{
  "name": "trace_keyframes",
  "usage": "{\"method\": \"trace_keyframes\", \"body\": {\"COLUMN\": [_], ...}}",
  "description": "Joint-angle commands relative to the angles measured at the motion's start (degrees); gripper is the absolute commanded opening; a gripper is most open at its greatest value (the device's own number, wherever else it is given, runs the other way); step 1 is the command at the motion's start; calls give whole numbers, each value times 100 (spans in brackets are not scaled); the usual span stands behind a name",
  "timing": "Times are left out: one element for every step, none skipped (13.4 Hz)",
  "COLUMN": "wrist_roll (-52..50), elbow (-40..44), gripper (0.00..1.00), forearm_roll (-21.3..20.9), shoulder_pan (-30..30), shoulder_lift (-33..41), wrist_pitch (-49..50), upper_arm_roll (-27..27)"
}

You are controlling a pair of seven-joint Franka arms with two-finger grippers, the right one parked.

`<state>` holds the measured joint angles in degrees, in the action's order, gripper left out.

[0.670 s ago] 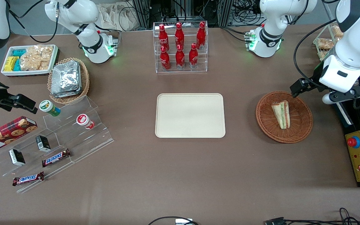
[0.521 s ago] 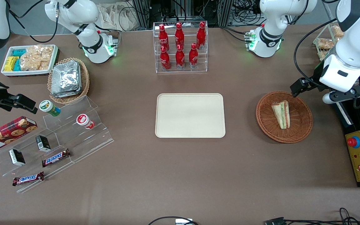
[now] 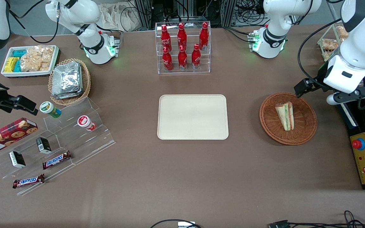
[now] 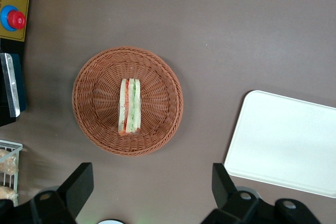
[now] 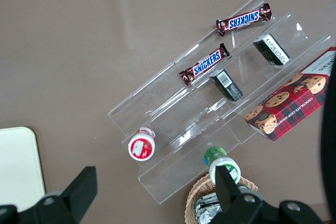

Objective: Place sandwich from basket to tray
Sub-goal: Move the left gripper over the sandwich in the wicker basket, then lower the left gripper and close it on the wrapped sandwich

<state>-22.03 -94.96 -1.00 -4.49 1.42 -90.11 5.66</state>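
Observation:
The sandwich (image 3: 285, 115), a white bread wedge with green and red filling, lies in the round brown wicker basket (image 3: 306, 133) toward the working arm's end of the table. Both show in the left wrist view, sandwich (image 4: 129, 106) in basket (image 4: 94, 98). The cream tray (image 3: 192, 117) lies flat at the table's middle with nothing on it; part of it shows in the left wrist view (image 4: 286, 142). My left gripper (image 3: 356, 93) hangs high above the table beside the basket, at the table's end. In the wrist view the gripper (image 4: 152, 177) is open and holds nothing, apart from the basket.
A clear rack of red bottles (image 3: 182, 47) stands farther from the front camera than the tray. A control box with a red button (image 3: 364, 158) sits at the working arm's end. A foil-packet basket (image 3: 69, 80), snack tray (image 3: 28, 60) and acrylic steps with snacks (image 3: 59, 142) lie toward the parked arm's end.

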Motion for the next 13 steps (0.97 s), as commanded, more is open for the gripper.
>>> {"method": "trace_keyframes", "body": {"wrist_roll": [-12, -12, -29, -30, -47, -82, -143, -144, -144, -144, -135, -135, -135], "elbow": [-205, -633, -1299, -2080, -2819, -3357, -3658, -3905, -4177, -4476, -4705, -4829, -4900], "gripper": [100, 100, 100, 100, 100, 100, 100, 100, 100, 100, 100, 100, 100], "forearm_roll": [4, 3, 3, 12, 12, 3, -5, -5, -14, -23, -23, -32, -32], "shoulder_pan": [-35, -35, -26, 9, 9, 9, 9, 9, 9, 9, 18, 44, 53], "shoulder_lift": [25, 164, 453, 787, 1025, 1123, 1107, 1019, 940, 835, 677, 415, 168], "wrist_pitch": [169, 30, -459, -1038, -1627, -2198, -2596, -2965, -3430, -3948, -4449, -4846, -5137], "upper_arm_roll": [-12, -12, -12, -21, -100, -222, -310, -450, -591, -619, -654, -750, -786]}}
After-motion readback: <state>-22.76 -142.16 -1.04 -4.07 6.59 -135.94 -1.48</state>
